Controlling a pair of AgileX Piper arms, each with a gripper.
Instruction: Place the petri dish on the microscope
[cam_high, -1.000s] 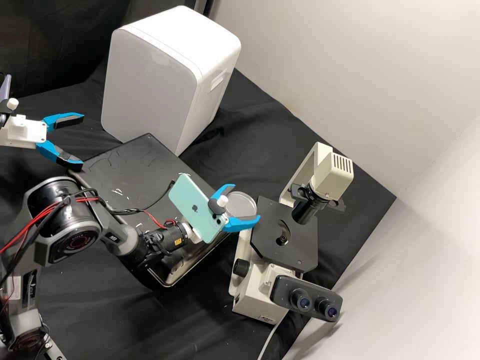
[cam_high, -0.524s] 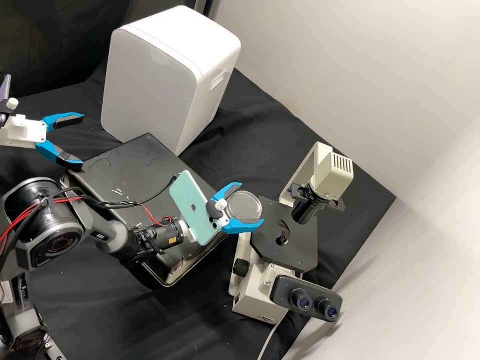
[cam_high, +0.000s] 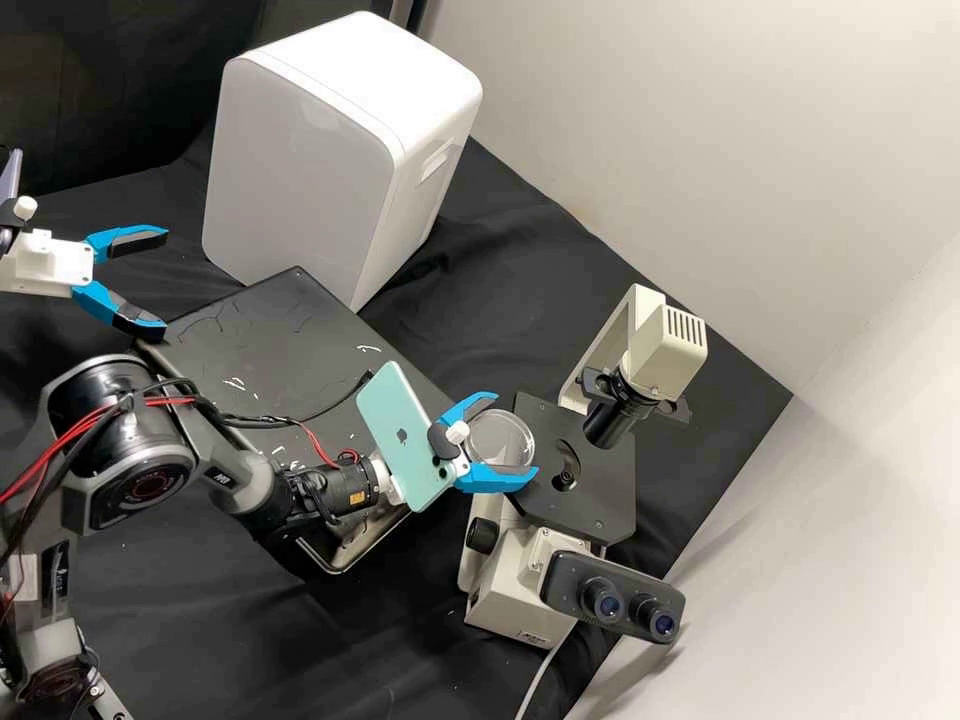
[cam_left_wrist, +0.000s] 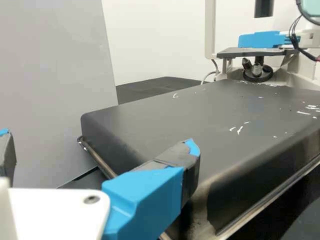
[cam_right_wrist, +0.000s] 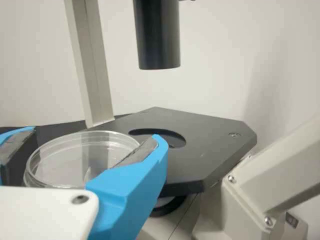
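A clear round petri dish (cam_high: 497, 437) (cam_right_wrist: 75, 155) sits between the blue fingers of my right gripper (cam_high: 500, 438) (cam_right_wrist: 85, 155), which is shut on it. The dish hangs at the near-left edge of the microscope's black stage (cam_high: 590, 480) (cam_right_wrist: 210, 145), short of the stage's round hole (cam_right_wrist: 157, 138) and the dark condenser tube (cam_right_wrist: 156, 32) above it. The cream-coloured microscope (cam_high: 570, 500) stands at the bench's right. My left gripper (cam_high: 135, 280) is open at the far left, by the corner of the dark tray (cam_high: 270, 350) (cam_left_wrist: 225, 140); one of its fingers (cam_left_wrist: 160, 185) lies against the tray's rim.
A large white box (cam_high: 335, 150) stands behind the tray. The microscope's white lamp housing (cam_high: 665, 345) overhangs the stage, and its eyepieces (cam_high: 625, 605) point to the front. A white wall runs close along the right.
My right gripper has carried the petri dish rightward and slightly down, from beside the stage to over its near-left edge. The left arm has kept still.
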